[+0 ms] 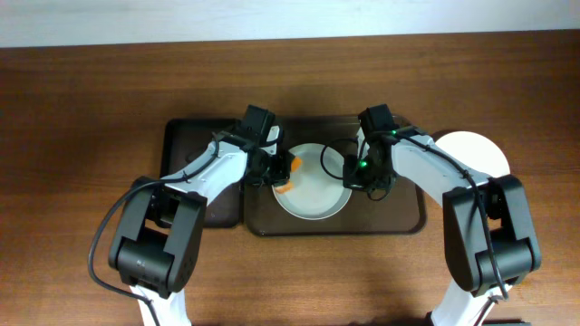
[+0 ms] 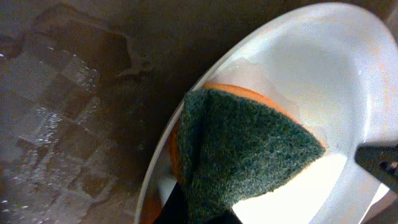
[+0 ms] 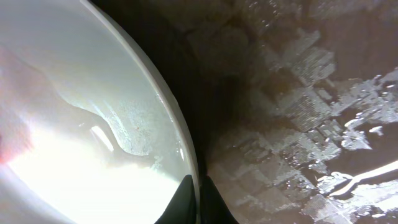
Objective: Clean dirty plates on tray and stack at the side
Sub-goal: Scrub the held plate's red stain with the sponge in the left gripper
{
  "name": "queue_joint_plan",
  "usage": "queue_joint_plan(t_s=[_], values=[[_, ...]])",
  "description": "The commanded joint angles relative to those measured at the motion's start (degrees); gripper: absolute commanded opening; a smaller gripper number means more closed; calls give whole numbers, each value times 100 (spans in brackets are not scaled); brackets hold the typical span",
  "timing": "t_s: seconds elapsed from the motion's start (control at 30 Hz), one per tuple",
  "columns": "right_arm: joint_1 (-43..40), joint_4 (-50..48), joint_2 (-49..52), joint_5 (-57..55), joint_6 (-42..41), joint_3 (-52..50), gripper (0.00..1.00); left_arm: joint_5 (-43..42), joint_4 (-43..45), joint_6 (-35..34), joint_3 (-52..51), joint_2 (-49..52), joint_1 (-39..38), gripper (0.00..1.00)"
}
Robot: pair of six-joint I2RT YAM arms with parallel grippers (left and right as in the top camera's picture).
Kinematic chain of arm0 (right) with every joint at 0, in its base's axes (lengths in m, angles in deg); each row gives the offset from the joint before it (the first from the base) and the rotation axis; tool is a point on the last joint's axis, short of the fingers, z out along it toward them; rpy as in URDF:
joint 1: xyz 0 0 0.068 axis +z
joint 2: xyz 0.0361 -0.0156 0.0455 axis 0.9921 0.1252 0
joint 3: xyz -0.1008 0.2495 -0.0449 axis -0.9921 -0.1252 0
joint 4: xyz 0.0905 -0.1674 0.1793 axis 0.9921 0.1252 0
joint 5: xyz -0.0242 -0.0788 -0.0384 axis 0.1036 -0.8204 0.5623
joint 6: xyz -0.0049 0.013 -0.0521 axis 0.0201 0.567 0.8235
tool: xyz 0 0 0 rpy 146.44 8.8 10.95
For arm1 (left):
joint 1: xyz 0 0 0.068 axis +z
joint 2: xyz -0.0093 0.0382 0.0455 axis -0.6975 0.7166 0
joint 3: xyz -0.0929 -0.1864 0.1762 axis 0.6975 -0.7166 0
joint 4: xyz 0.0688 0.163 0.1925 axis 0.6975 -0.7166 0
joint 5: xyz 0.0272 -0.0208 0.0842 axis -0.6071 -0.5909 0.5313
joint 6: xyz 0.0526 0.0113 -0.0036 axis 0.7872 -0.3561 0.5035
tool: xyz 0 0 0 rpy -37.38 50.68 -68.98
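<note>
Now, down on the tray (image 1: pixel 408 213), left of centre: wet white plate (image 1: pixel 313 195). Pinched tight at its right rim by the right gripper (image 1: pixel 352 179); left gripper (image 1: pixel 281 175) clamped on a sponge (image 2: pixel 242 149), laid over the left rim.

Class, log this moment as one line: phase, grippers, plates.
phase: scrubbing | left gripper: sponge on plate | right gripper: clamps plate rim | plate: on tray | second plate: table, right side
</note>
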Motion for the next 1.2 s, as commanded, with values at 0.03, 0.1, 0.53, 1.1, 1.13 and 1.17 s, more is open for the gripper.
queue_joint_plan(t_s=[0.03,0.1,0.53,1.1,1.13,1.17], values=[[61,35,52,2,55,-4,4,-26,-518,549,516,-474,28,0],[61,28,52,2,55,-4,4,-22,-529,450,525,-647,-13,0],[61,46,52,2,57,-4,4,-155,-68,-1355,-120,-240,-673,0],[57,87,52,2,55,-4,4,-925,590,-1353,-616,216,-1032,0],[57,87,52,2,55,-4,4,-925,673,-1353,-673,216,-1047,0],[57,87,52,4,55,-4,4,-920,728,-1351,-721,216,-1056,0]])
